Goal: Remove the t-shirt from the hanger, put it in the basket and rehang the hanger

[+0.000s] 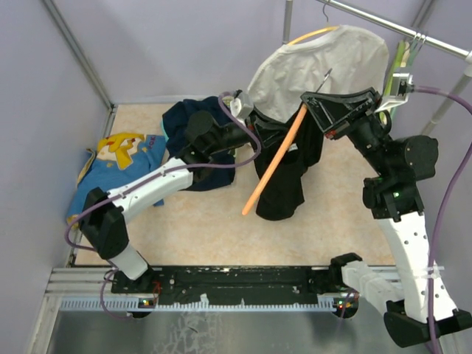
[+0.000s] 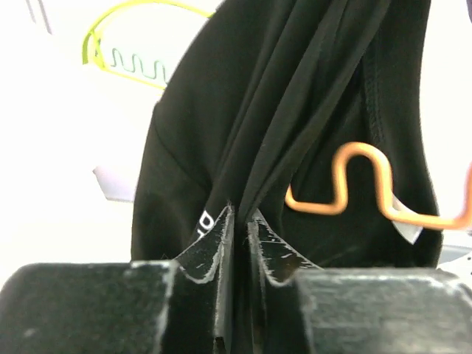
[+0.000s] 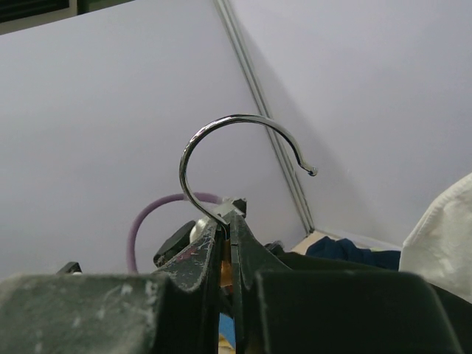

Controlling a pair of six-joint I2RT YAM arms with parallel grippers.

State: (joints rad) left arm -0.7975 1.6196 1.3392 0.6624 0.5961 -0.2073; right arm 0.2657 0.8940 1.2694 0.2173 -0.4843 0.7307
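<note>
My left claw (image 2: 237,221) is pressed together on a fold of the black t-shirt (image 2: 295,110). My right claw (image 3: 227,221) pinches the chrome hook (image 3: 236,122) at its base and holds the orange hanger (image 1: 274,164) up over the table (image 1: 206,228). I judge the job about half done. One arm of the hanger slants out bare in front of the cloth, so that shoulder looks free, but the t-shirt still hangs bunched around the upper end, between my two claws. What is left is to draw the cloth clear of that end. Only the top view shows the whole layout: the bare orange arm, the t-shirt dangling below it, and a white shirt (image 1: 324,63) on the rail (image 1: 398,28) just behind. My left wrist view shows what the top one hides: my fingers (image 2: 214,243) shut on cloth alone, with the hanger's wavy notch beside them, apart. My right wrist view and the top one both show the hook free of the rail.
</note>
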